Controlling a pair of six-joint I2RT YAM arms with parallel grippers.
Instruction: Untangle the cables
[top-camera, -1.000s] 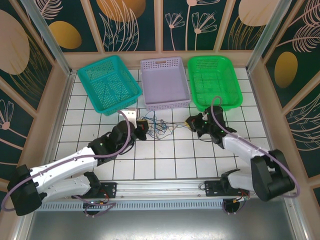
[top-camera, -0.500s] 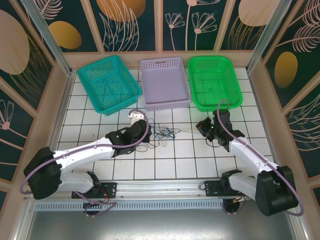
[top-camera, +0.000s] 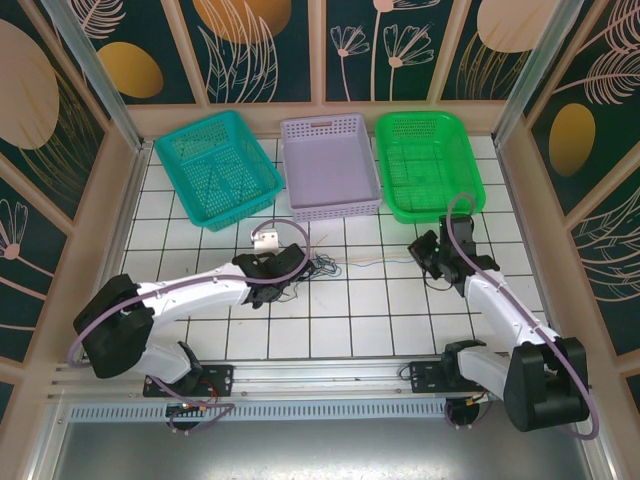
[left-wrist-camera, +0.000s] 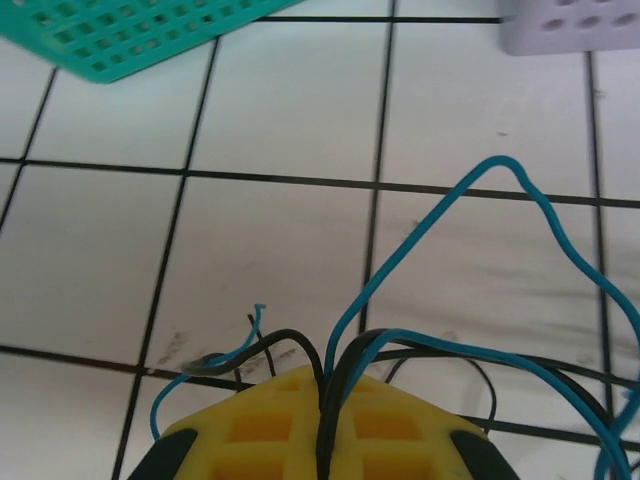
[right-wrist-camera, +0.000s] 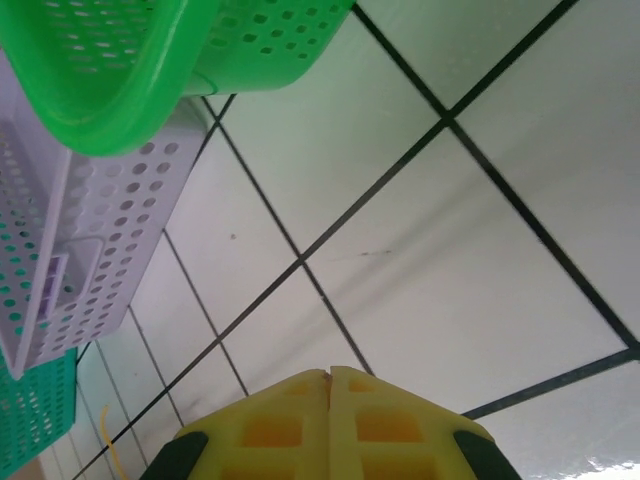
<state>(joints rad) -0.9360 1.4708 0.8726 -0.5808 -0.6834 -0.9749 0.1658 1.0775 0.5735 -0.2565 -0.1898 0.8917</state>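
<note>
1. Far left at the back of the white tiled counter (top-camera: 350, 320) sits the teal perforated plastic basket (top-camera: 215, 165), turned at an angle; in my left wrist view its corner lies ahead and to the left
2. My left end effector (left-wrist-camera: 325, 400) is reaching in low over the tiles, just in front of that basket's near right corner, with its yellow pads pressed together on several strands
3. The thin dark blue and black cables (top-camera: 325, 267) lie in a small tangle on the counter near the middle, right at the tip of my left end effector; black and blue strands come out of the seam between the pads, and one blue strand arcs up and forward in a tall loop before dropping off to the right
4. Behind the tangle stands the lilac rectangular perforated basket (top-camera: 330, 165), apart from the cables
5. My right end effector (right-wrist-camera: 330, 385) is on the right side of the counter, well apart from the tangle, pads closed on thin strands stretched from the tangle
6. The bright green perforated plastic basket (top-camera: 428, 165) sits at the back right, just beyond my right end effector
</note>
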